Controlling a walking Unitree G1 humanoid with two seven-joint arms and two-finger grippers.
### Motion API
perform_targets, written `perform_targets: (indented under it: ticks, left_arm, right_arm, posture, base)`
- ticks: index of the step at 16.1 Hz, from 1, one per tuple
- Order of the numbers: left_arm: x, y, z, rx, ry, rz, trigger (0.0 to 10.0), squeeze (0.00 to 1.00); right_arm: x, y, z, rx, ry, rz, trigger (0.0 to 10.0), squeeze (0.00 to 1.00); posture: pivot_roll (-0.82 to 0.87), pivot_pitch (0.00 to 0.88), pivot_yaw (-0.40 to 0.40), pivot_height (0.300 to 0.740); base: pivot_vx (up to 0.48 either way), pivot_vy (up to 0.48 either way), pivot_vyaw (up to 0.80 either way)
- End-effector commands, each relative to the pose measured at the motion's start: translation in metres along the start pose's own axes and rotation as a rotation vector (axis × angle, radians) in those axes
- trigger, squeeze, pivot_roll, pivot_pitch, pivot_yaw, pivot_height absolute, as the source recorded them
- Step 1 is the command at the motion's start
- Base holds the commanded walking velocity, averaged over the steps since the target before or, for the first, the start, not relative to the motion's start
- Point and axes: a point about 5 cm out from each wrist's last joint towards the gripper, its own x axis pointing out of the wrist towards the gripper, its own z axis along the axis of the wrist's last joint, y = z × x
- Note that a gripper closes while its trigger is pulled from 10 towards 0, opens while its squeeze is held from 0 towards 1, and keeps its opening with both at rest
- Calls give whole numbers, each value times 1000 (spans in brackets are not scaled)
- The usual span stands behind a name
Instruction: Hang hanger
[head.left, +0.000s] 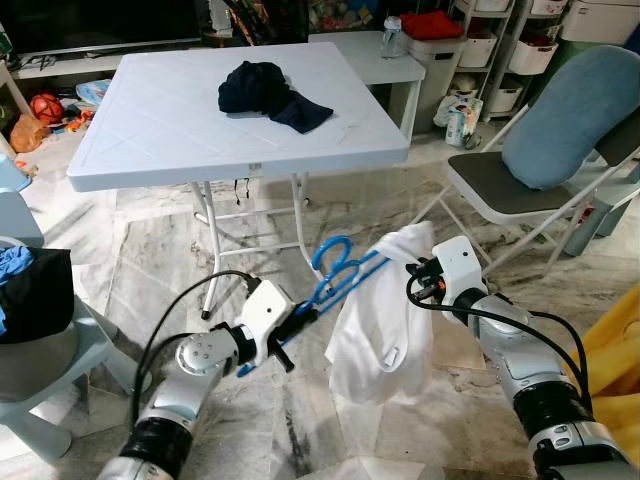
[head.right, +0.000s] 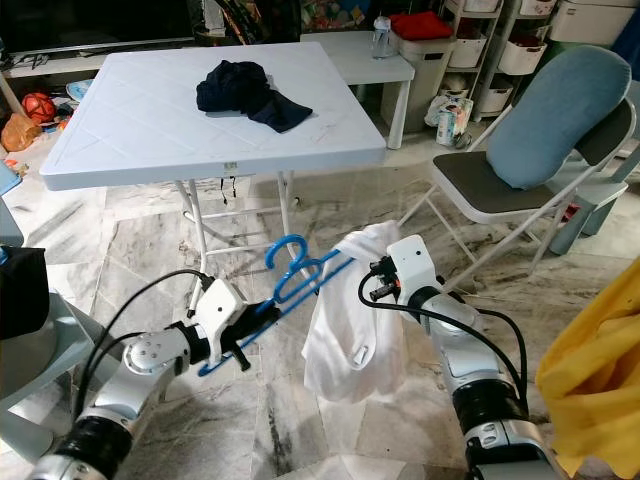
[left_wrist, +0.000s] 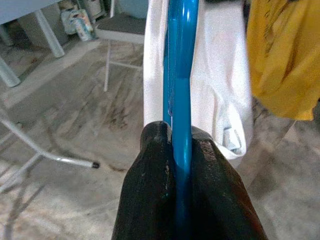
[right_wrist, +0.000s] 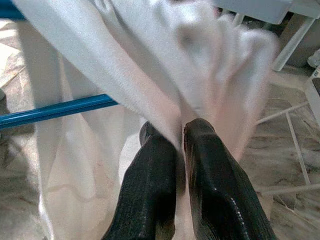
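I count one blue hanger (head.left: 335, 275), one white garment (head.left: 385, 320) draped on it, and one dark garment (head.left: 268, 90) on the white tabletop (head.left: 150, 130). My left end effector (left_wrist: 177, 150) is clenched on the hanger's bar, below the tabletop's near edge. My right end effector (right_wrist: 177, 135) pinches the white garment's fabric. I can read no writing anywhere.

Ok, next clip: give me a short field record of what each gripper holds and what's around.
left gripper: shut on blue hanger
right gripper: shut on white garment
garment state: draped over one end of the hanger, hanging low above the floor
table: white, holds dark clothing
chair: folding, to the robot's right
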Motion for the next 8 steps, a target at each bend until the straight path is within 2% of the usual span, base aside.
perform_targets:
  ticks: [1,4,5,7,8]
  left_arm:
    - [-1,6,4,32,-3,31,0,0]
    - [-6,4,-9,55,61,42,0,0]
    - [-7,-2,-13,57,91,-9,0,0]
    - [-8,-9,-15,74,114,-61,0,0]
    - [-10,-10,-15,93,120,-69,0,0]
  right_arm:
    - [2,-7,21,33,-89,-39,0,0]
    - [5,-6,51,45,-219,-32,0,0]
    - [8,-10,66,50,-280,-83,0,0]
    - [12,-15,76,51,-291,-136,0,0]
    - [16,-15,76,37,-253,-154,0,0]
  posture:
    - [-101,0,-11,740]
    - [-104,0,-16,740]
    - [-103,0,-19,740]
    - [-103,0,-24,740]
    - [-102,0,-22,740]
  base:
    - [0,0,0]
    - [0,0,0]
    - [0,0,0]
    - [0,0,0]
    - [0,0,0]
